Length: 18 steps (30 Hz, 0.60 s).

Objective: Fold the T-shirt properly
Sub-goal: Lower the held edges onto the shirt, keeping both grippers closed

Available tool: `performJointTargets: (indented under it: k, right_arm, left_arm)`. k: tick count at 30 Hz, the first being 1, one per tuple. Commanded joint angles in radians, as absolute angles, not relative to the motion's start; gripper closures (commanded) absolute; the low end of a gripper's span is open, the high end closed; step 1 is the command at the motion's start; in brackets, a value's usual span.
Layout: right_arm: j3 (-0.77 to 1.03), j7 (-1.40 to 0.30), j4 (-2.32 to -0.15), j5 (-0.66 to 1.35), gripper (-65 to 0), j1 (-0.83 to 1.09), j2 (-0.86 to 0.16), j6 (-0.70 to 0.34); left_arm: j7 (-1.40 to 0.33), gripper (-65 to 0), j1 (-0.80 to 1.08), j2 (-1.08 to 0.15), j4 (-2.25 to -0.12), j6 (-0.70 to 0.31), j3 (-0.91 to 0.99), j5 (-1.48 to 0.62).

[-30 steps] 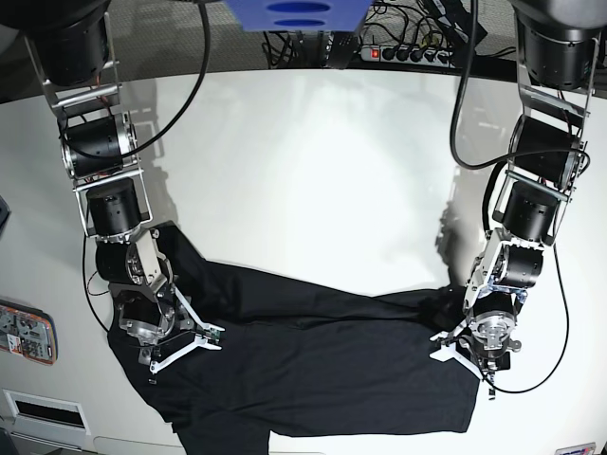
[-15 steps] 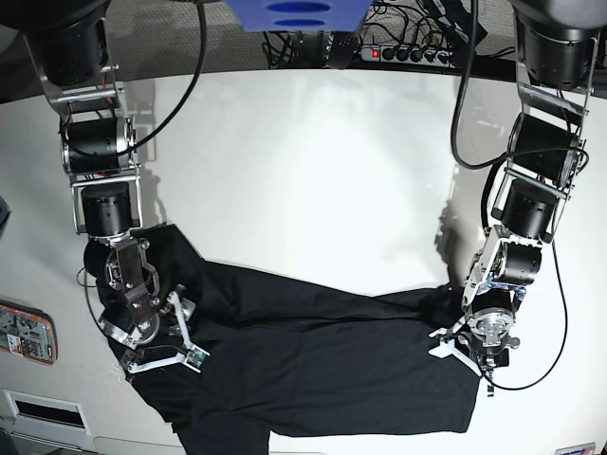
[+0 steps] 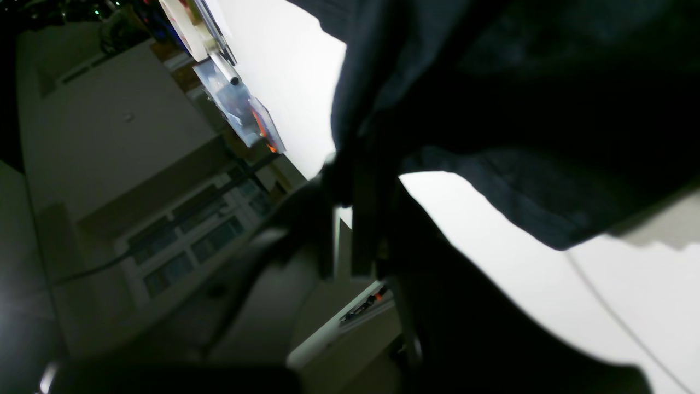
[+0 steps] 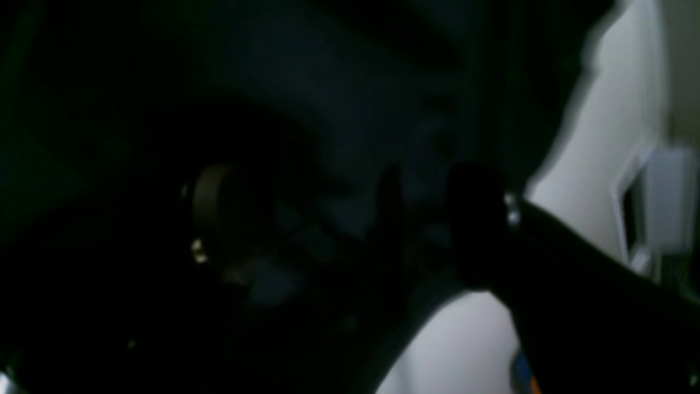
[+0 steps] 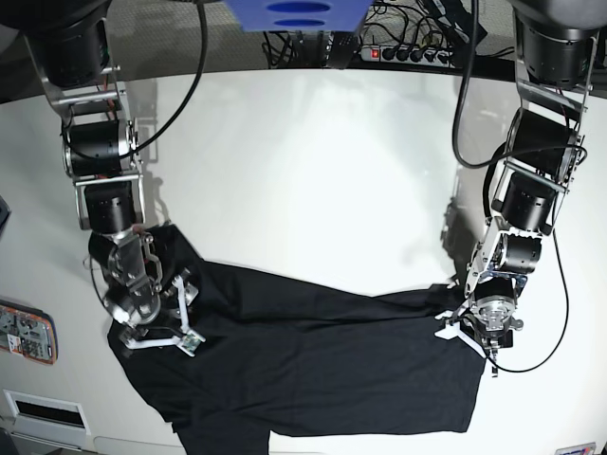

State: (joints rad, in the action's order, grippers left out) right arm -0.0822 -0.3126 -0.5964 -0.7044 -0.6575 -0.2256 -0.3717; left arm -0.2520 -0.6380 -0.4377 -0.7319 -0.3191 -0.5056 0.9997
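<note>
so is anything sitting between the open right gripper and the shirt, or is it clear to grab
Nothing visible stands in the way. The right gripper hangs open directly over the T-shirt at its sleeve end, with only black cloth beneath its fingers. The left gripper is shut on the cloth's opposite edge.

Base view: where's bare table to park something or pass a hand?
Free: the wide white table between the two arms, from the power strip edge down to the T-shirt. Crowded: the near strip, filled by the shirt, with the open right gripper over its one end and the shut left gripper at the other. A small device sits at the edge beyond the right gripper.
</note>
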Motion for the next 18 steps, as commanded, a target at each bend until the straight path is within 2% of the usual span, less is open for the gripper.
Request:
performJointTargets:
  k: [1, 3, 12, 13, 18]
  right_arm:
    - [-0.081, -0.352, -0.61, -0.739, -50.4, -0.691, -0.237, -0.338]
    - [-0.082, -0.352, -0.644, -0.739, -50.4, -0.688, -0.237, -0.3]
    - [-0.082, -0.36, -0.857, -0.739, -50.5, -0.685, -0.237, -0.3]
    - [-0.082, -0.36, -0.865, -0.739, -50.5, -0.685, -0.237, -0.3]
    - [-0.082, -0.36, -0.905, -0.739, -50.5, -0.665, -0.237, -0.3]
  left_arm:
    - [-0.263, 0.0, -0.674, -0.449, -0.743, -0.303, -0.499, 1.012]
    - [-0.263, 0.0, -0.696, -0.45, -0.74, -0.303, -0.499, 1.012]
    - [-0.265, 0.0, -0.765, -0.43, -0.739, -0.303, -0.495, 1.012]
    - [-0.265, -2.2, -0.766, -0.429, -0.739, -0.302, -0.495, 1.01]
    - [-0.265, -34.7, -0.776, -0.424, -0.73, -0.303, -0.499, 1.012]
